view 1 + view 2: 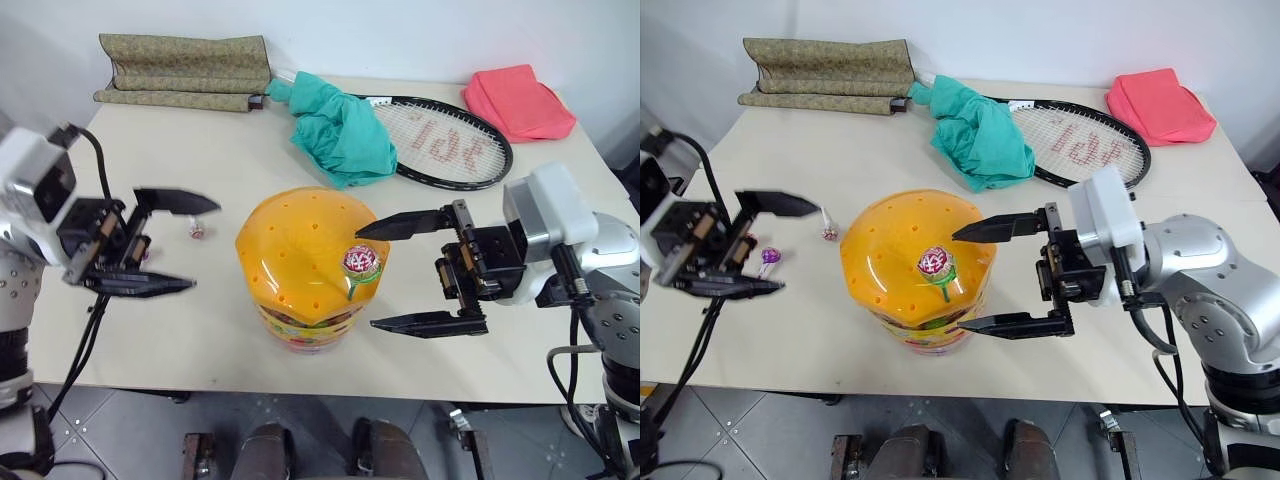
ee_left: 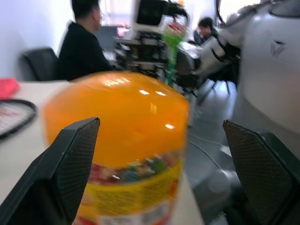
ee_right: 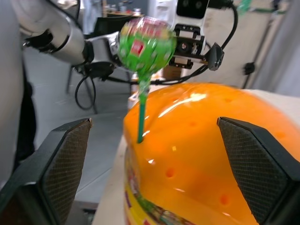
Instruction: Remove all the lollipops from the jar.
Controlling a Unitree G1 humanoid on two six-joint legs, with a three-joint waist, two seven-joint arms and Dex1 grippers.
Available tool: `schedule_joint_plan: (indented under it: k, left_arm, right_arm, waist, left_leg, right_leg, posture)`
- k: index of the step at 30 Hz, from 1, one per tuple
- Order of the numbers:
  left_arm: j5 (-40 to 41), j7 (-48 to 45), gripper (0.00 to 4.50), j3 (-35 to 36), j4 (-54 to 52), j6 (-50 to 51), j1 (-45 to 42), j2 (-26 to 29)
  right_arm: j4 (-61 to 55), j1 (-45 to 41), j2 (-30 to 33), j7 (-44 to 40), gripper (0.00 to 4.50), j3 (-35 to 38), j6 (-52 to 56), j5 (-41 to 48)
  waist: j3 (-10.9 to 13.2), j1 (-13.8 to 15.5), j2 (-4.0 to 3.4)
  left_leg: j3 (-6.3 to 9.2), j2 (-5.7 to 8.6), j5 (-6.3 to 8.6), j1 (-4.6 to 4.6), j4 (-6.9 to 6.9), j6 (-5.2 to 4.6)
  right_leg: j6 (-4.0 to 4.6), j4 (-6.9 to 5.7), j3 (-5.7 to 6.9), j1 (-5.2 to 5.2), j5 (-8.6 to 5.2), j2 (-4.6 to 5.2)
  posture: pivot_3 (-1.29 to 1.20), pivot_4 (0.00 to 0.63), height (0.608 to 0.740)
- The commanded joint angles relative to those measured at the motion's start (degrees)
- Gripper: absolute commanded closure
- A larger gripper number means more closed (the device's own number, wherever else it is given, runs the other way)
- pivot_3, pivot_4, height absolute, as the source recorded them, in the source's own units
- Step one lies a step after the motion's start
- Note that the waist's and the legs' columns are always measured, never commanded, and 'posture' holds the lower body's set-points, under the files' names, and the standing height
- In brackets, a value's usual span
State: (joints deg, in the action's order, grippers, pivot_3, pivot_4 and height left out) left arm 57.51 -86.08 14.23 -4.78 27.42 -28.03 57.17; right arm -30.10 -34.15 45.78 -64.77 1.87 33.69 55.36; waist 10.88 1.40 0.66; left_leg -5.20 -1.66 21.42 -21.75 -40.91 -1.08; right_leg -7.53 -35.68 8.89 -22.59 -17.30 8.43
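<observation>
One lollipop (image 1: 361, 264) stands in the jar (image 1: 310, 262) lid. My left claw (image 1: 170, 243) and right claw (image 1: 417, 274) flank the jar, both released; next I pinch its stick.

A cream table (image 1: 200, 330) stands against a white wall (image 1: 400, 30) over a grey tiled floor (image 1: 130, 430). Beyond the table, the left wrist view shows a person (image 2: 82, 44) in dark clothing seated beside a black chair (image 2: 40, 63) in a bright office.
</observation>
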Motion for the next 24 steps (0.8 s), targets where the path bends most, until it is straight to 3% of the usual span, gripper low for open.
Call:
schedule_joint_plan:
  k: [1,4,16,24]
  left_arm:
    - [2.2,-6.4,0.04,1.7,-2.8,-0.8,0.7,1.4]
    - [1.2,-6.4,0.00,2.6,-3.2,-1.0,1.9,1.4]
    - [0.8,-4.2,0.00,3.3,-5.3,-1.7,3.3,-0.4]
    - [1.1,-3.8,0.00,3.2,-5.6,-1.6,3.5,-1.5]
  right_arm:
    - [0.1,-1.8,-0.6,-2.7,0.00,-0.2,-1.6,-0.8]
    - [0.2,-2.4,-1.2,-5.4,0.54,-0.8,-2.1,-0.9]
    - [3.0,-4.8,-6.1,-9.2,4.47,-2.7,-5.5,-3.9]
    - [7.3,-8.1,-7.9,-10.1,4.47,-2.2,-7.2,-5.4]
  waist:
    - [0.0,0.0,0.00]
    - [0.0,-0.1,0.00]
    - [0.0,-0.1,-0.03]
    - [0.0,-0.2,-0.04]
  left_leg:
    - [0.00,0.00,0.00,0.00,-0.02,0.00]
    - [-0.02,-0.01,0.00,0.00,-0.02,0.00]
    - [-0.04,-0.01,0.01,0.00,0.01,0.01]
    - [-0.05,-0.01,0.01,0.00,0.01,0.02]
  right_leg:
    - [0.00,0.01,0.00,0.01,0.00,0.00]
    - [0.00,0.00,-0.01,0.02,0.00,0.00]
    - [0.01,0.01,0.00,-0.01,0.00,-0.03]
    - [0.01,0.01,0.00,-0.01,0.00,-0.04]
  posture:
    - [0.00,0.150,0.740]
    - [0.00,0.150,0.740]
    - [0.00,0.150,0.740]
    - [0.00,0.150,0.740]
